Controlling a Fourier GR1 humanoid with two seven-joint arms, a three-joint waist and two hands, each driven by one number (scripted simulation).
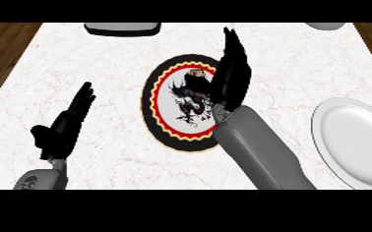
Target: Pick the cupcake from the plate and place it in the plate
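Right robot hand [231,76] reaches over the right side of the patterned plate [161,109], fingers long and straight, pressed together, pointing toward the far edge of the counter [94,69]; nothing is pinched between them. Its grey forearm runs from the lower right up across the plate's right rim. Just left of the palm sits the cupcake [196,77], a small dark thing with a pale top, on the upper part of the plate; whether the hand touches it I cannot tell, as the two dark shapes run together. The plate is round with a black outer band, a red and yellow ring, and a white centre bearing a black figure. Left robot hand [67,123] shows at the lower left, open, fingers straight and angled up and to the right, thumb out to the side, resting well apart from the patterned plate. A plain white plate [347,142] lies at the right edge, cut by the frame, nothing in it. At the far edge a grey, dark-rimmed tray [122,28] is partly in view, and a pale rounded object [328,25] shows at the far right corner. White marbled surface lies open between the two plates and around the left hand; brown wood shows at the far corners.
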